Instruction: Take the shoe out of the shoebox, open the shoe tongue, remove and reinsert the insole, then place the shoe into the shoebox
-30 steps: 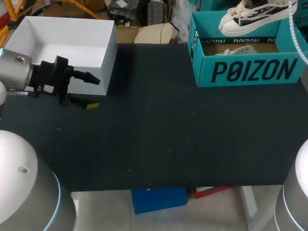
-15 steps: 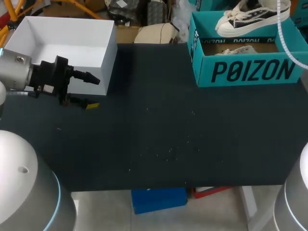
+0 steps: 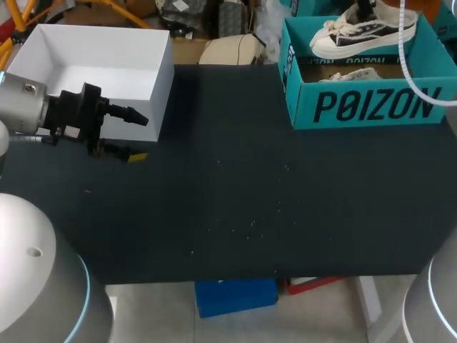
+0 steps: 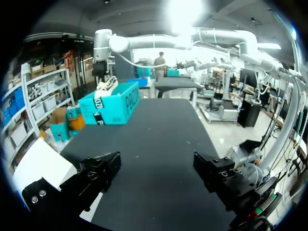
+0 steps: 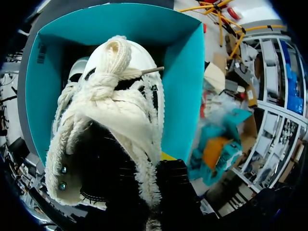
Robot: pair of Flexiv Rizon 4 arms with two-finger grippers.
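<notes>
Head view: my right gripper (image 3: 366, 10) pinches the sneaker (image 3: 357, 32) above the teal shoebox (image 3: 371, 107), far right; my left gripper (image 3: 141, 138) hangs spread beside the white box (image 3: 93, 57).

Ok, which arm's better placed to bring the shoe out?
Right: the right tool grips the black-and-white canvas sneaker above the teal cardboard shoebox; the left tool sits open beside the white box.

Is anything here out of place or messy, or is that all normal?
Nothing looks damaged. The sneaker hangs tilted above the teal shoebox, gripped by the right tool, its laces bunched in a loose knot. A second sneaker lies inside the box. Small pale specks are scattered over the black table.
</notes>
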